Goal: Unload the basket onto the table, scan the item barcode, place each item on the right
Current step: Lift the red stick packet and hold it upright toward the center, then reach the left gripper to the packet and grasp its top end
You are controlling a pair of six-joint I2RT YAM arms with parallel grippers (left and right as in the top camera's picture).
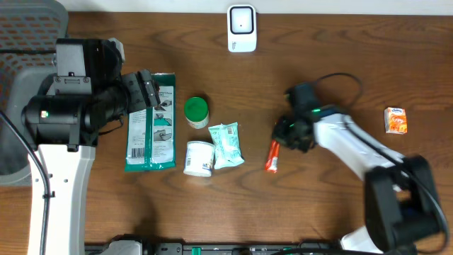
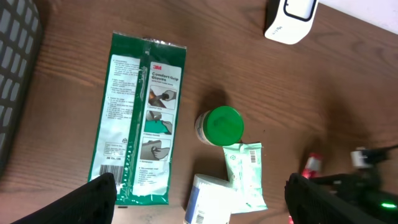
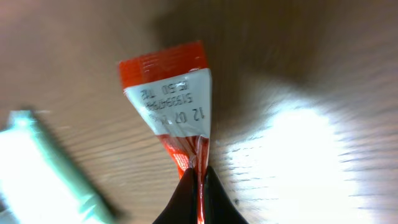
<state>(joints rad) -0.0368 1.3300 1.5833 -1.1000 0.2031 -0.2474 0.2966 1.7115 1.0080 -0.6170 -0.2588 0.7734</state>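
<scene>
A small red and white sachet (image 1: 272, 157) is held in my right gripper (image 1: 287, 134). In the right wrist view the right gripper (image 3: 199, 177) is shut on the sachet's (image 3: 171, 93) middle, and printed code digits show on its white panel. The white scanner (image 1: 241, 28) stands at the table's far edge, well away from the sachet. My left gripper (image 1: 148, 91) hovers open over the top of a green glove package (image 1: 150, 124), holding nothing. In the left wrist view its fingers (image 2: 99, 196) frame the items below.
A green-lidded jar (image 1: 197, 112), a white tub (image 1: 199, 157) and a pale green packet (image 1: 226, 144) cluster mid-table between the arms. A small orange box (image 1: 396, 120) sits at the far right. A grey plastic basket (image 1: 21, 42) stands at the left.
</scene>
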